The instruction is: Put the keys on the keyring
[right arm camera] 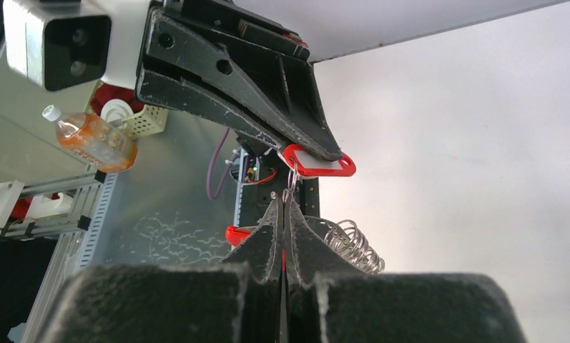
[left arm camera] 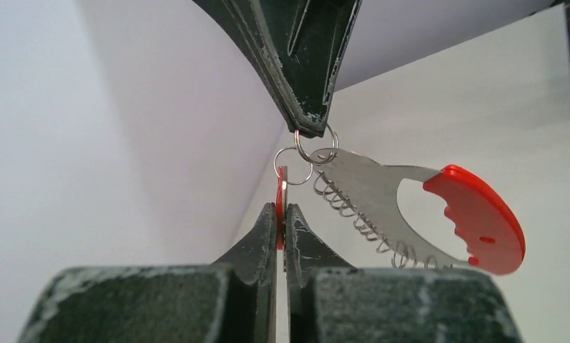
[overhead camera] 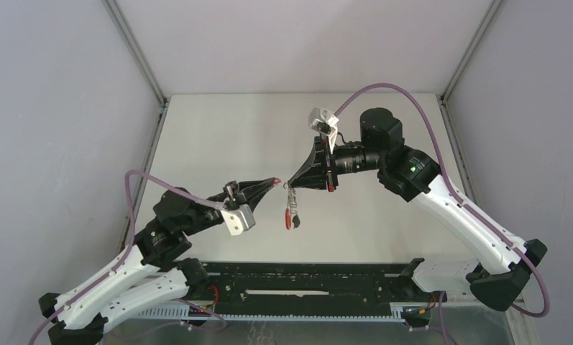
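Both grippers meet tip to tip above the middle of the table. My left gripper (overhead camera: 274,182) (left arm camera: 282,208) is shut on the red oblong key tag (left arm camera: 279,214), also seen in the right wrist view (right arm camera: 317,163). My right gripper (overhead camera: 290,184) (right arm camera: 285,202) is shut on a small ring (left arm camera: 326,145) at the top of the keyring (left arm camera: 382,189). The keyring (overhead camera: 291,213), a silver plate with a row of wire loops (left arm camera: 353,214) and a red arc (left arm camera: 478,218), hangs below the right fingers. A second small ring (left arm camera: 293,166) links the tag to it. I cannot make out the metal keys or the black key head.
A black rail (overhead camera: 305,280) runs along the table's near edge between the arm bases. Grey walls and metal posts close in the table at the back and sides. A bottle of orange liquid (right arm camera: 89,139) and a white basket (right arm camera: 144,121) stand beyond the table.
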